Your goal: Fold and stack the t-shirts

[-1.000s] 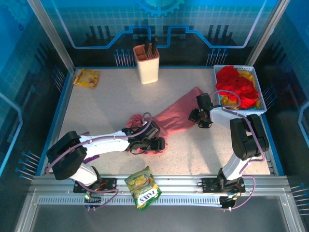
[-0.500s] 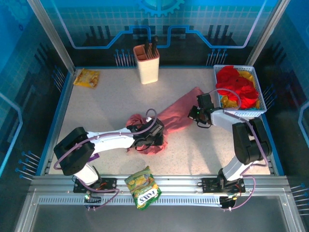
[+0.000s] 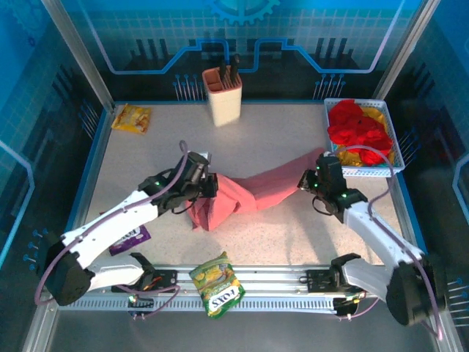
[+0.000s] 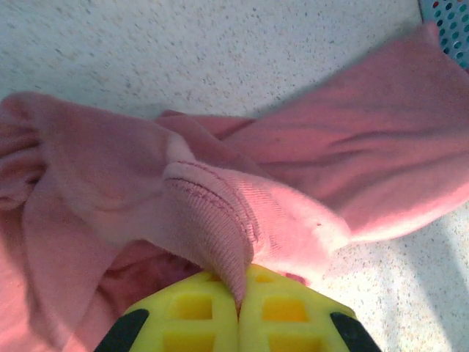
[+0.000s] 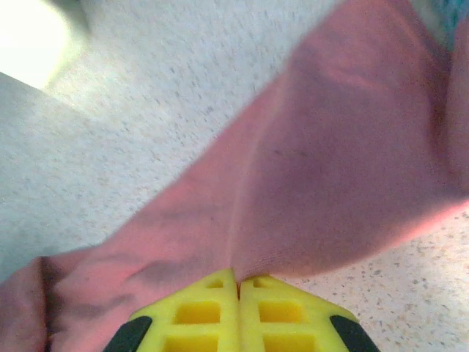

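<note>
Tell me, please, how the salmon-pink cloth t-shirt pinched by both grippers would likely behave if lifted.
Probably floppy: the salmon-pink cloth t-shirt bunches in soft folds between the left gripper and right gripper. Likely light, since small pinches hold it. It might slip: each gripper clamps only a thin edge.

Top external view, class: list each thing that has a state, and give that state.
pink t-shirt, unfolded, stretched between both grippers
left gripper, shut on the pink t-shirt
right gripper, shut on the pink t-shirt
red and yellow t-shirts, crumpled in the basket
</note>
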